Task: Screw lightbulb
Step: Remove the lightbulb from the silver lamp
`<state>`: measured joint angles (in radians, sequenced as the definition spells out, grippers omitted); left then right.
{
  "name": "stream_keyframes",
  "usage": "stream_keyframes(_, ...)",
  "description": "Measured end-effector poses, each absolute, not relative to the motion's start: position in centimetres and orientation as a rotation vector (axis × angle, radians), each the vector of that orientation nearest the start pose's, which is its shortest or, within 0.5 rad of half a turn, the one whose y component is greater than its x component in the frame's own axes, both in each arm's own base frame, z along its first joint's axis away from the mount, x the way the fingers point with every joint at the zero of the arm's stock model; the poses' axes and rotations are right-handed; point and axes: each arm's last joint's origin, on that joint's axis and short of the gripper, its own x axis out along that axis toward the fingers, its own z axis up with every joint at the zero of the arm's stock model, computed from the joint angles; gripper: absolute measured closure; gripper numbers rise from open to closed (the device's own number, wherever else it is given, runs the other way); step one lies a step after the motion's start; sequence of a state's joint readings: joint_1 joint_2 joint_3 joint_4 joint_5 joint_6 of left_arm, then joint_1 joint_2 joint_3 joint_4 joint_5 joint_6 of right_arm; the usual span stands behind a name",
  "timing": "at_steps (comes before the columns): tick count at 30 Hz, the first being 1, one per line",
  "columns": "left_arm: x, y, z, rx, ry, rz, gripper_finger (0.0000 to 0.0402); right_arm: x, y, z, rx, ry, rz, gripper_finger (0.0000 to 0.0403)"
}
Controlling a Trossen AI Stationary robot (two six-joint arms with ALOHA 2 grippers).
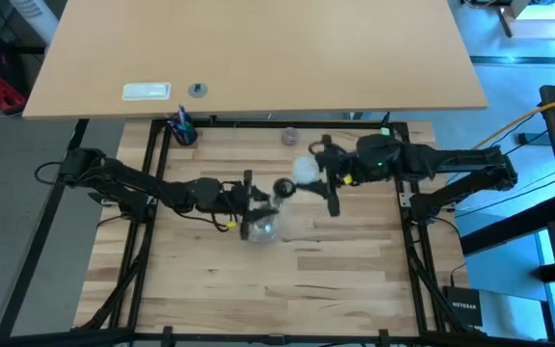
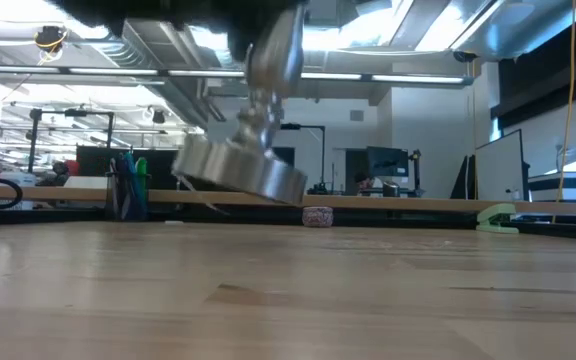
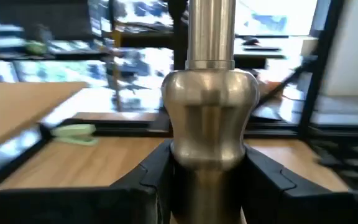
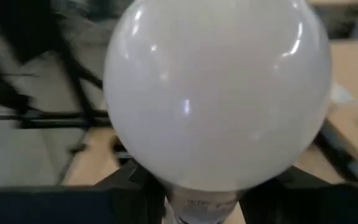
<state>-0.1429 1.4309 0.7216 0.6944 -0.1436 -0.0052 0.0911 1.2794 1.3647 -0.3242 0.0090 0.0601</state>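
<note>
High view shows both arms meeting at centre frame. The left gripper (image 1: 251,204) is closed partway on the silvery stand (image 2: 243,170), its fingers (image 3: 151,180) clamped on the stem just under the bulge; in the low view the stand hangs tilted, its round base clear of the table (image 2: 288,300). The right gripper (image 1: 324,173) is closed partway on the lightbulb (image 1: 305,171), gripping at the neck below the globe in the right wrist view (image 4: 219,93). The bulb sits just right of centre, near the dark socket (image 1: 283,188) but not seated.

Step in hand, by judgement: moving the bulb away after removal. The next move calls for lowering the bulb away from the socket and setting the stand down on the table.
</note>
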Motion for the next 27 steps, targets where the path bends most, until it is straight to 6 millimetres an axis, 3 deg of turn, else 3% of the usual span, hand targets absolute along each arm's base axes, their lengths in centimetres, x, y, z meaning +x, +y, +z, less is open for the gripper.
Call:
stream_keyframes(6,29.4,-3.2,22.3,0.023,-0.074,0.074,0.0282,27.7,2.2,38.5,0.037,0.39,-0.045,0.0255)
stream_keyframes(10,28.9,-2.5,20.6,0.046,-0.03,0.108,0.0282,27.7,2.1,36.6,0.05,0.456,-0.09,0.0255)
stream_keyframes(16,28.7,-2.1,20.1,0.056,0.016,0.117,0.0278,27.1,2.0,34.0,0.086,0.608,-0.139,0.0255)
stream_keyframes(27,28.2,-2.0,19.0,-0.005,0.17,0.123,0.0168,25.5,2.0,23.9,0.212,0.929,-0.182,0.0255)
